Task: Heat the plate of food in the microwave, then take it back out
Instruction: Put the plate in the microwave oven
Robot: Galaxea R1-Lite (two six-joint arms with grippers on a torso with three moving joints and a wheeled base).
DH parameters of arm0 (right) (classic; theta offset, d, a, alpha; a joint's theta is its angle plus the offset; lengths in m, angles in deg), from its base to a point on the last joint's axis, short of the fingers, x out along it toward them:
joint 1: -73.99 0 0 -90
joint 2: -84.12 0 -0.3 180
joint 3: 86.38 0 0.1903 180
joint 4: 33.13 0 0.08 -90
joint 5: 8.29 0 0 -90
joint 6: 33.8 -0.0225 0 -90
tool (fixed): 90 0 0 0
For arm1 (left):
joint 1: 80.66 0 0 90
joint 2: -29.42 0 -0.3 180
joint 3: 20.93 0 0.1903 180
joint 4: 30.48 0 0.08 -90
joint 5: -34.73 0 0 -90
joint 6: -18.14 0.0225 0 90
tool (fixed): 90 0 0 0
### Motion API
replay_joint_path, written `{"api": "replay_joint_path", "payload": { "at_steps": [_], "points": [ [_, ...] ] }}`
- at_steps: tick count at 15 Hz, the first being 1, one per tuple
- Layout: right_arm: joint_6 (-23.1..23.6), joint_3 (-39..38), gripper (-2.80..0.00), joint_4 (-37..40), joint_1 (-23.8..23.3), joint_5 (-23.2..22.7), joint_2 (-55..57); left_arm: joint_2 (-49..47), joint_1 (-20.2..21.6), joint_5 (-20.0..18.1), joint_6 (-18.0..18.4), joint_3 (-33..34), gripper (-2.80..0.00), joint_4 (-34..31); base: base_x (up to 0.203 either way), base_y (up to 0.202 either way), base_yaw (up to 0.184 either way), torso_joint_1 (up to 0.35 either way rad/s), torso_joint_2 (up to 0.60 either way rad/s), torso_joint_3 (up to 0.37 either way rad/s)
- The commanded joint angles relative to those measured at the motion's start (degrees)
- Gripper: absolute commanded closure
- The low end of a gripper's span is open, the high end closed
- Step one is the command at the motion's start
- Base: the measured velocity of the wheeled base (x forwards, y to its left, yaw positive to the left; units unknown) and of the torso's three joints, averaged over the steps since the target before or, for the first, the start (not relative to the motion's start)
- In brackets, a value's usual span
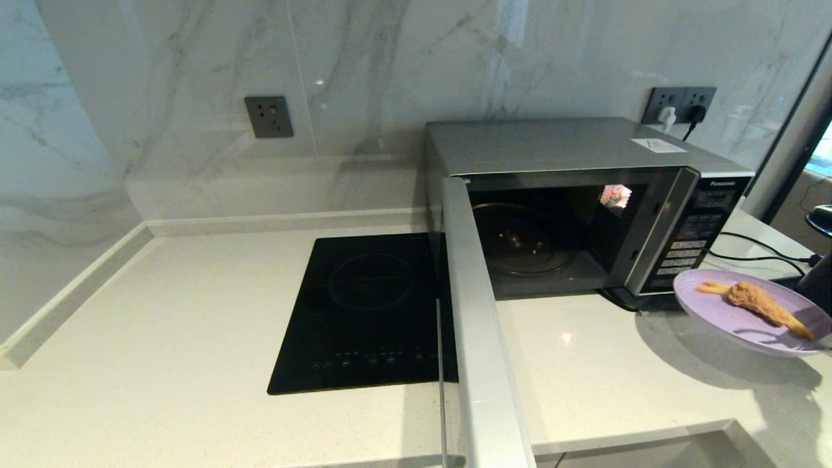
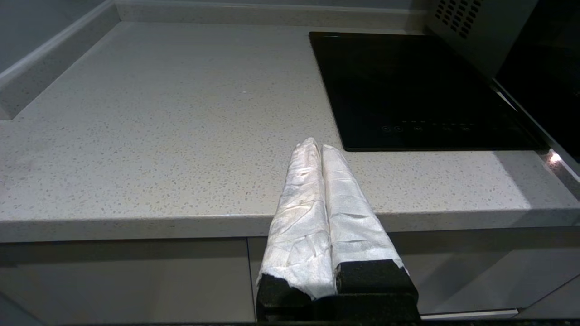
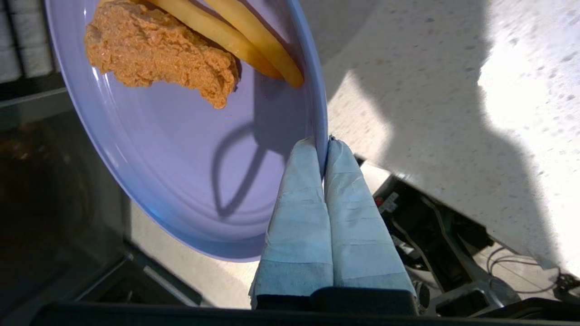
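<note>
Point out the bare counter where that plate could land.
Widest bare patch of the speckled white counter: left of the black induction cooktop. A smaller one lies before the silver microwave, right of its open door. The right gripper holds the lavender plate of food above cables.

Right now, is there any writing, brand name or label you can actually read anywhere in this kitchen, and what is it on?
"Panasonic": top of the control panel on the microwave.
Button labels on that panel: too small to read.
White sticker on top of the microwave: print too small to read.
Touch symbols on the black cooktop: icons only, not legible.
Nothing written on the plate of food.
</note>
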Motion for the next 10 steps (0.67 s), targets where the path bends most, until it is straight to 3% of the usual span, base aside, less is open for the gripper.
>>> {"api": "replay_joint_path", "payload": {
  "at_steps": [1, 6, 10],
  "points": [
    [-0.12, -0.32, 0.00, 1.28, 1.01, -1.63, -3.52, -0.09, 0.01, 0.04, -0.06, 0.00, 0.00, 0.02, 0.000, 0.000, 0.000, 0.000, 0.00, 0.000],
    [-0.11, -0.38, 0.00, 5.32, 6.28, -4.68, -6.23, -0.09, 0.01, 0.04, -0.06, 0.00, 0.00, 0.02, 0.000, 0.000, 0.000, 0.000, 0.00, 0.000],
    [-0.29, 0.26, 0.00, 5.66, 14.17, -4.98, -6.69, -0.09, 0.01, 0.04, -0.06, 0.00, 0.00, 0.02, 0.000, 0.000, 0.000, 0.000, 0.00, 0.000]
  ]
}}
